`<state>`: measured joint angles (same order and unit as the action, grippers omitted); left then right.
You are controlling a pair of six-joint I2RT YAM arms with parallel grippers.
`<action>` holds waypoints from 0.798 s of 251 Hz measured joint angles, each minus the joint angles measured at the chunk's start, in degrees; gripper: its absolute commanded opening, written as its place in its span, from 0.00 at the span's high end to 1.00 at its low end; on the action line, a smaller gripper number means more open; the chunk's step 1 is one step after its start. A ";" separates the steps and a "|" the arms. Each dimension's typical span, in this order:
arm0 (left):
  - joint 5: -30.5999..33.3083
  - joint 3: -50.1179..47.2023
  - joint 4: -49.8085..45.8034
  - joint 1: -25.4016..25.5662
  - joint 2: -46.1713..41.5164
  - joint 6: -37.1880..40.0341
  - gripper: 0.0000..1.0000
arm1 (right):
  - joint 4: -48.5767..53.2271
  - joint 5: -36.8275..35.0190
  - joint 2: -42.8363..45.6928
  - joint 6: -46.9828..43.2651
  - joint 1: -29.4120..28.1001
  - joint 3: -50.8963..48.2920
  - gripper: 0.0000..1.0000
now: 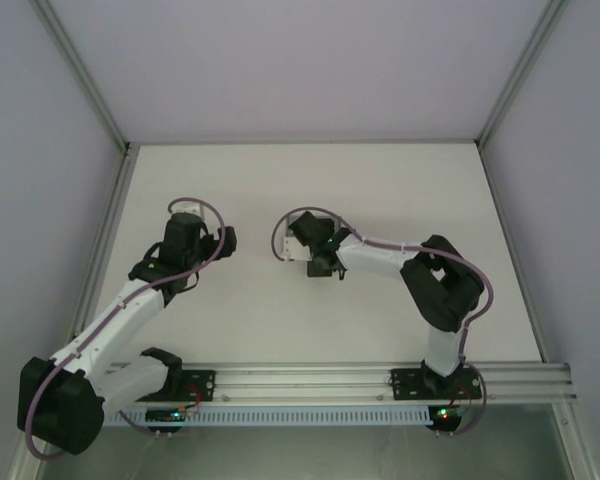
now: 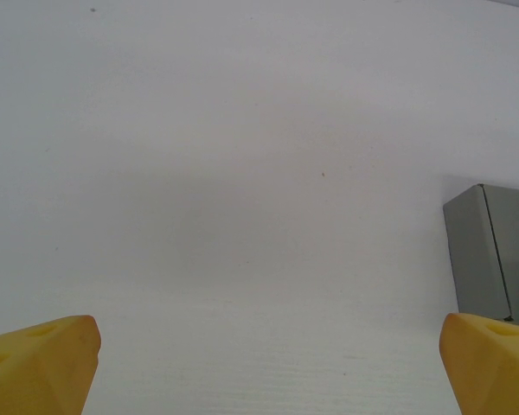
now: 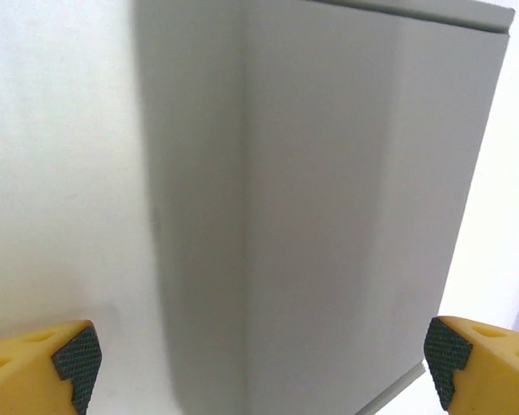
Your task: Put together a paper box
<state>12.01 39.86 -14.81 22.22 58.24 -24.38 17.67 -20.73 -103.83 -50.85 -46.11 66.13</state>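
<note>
The right gripper [image 3: 259,367] is released. Its yellow, black-padded fingertips [image 3: 73,363] are spread wide to the 7 and 5 o'clock corners of the wrist view. Between them lies the paper box [image 3: 346,216], plain grey. Its long axis runs from 6 to 12 o'clock with a slight lean toward 1, and its far short edge is at the top. The left pad is clear of the box. The box's near right corner sits just beside the right pad, and I cannot tell whether they touch. A crease runs along the box's length, and the strip left of it is darker. The left gripper [image 2: 268,350] is released too, with only bare white table [image 2: 242,173] between its fingers. A corner of the box shows at its 3 o'clock.
</note>
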 measured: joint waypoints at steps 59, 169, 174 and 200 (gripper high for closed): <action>-0.26 0.00 1.36 -0.85 1.22 0.85 0.00 | 7.02 7.87 9.99 5.22 0.28 -2.67 0.01; 4.02 -5.11 20.28 -18.73 11.50 5.29 0.01 | -17.42 4.04 37.46 39.32 34.36 -26.23 0.01; 4.85 -5.60 21.33 -19.43 12.52 5.68 0.00 | -19.04 4.04 38.49 40.65 35.54 -28.06 0.01; 7.82 -8.59 27.58 -21.68 16.44 8.31 0.00 | -27.78 4.55 42.23 46.27 41.27 -38.60 0.01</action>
<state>19.84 31.27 12.78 0.54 74.67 -16.08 -10.11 -16.19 -61.60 -4.58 -4.84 27.53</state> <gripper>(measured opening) 0.997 0.991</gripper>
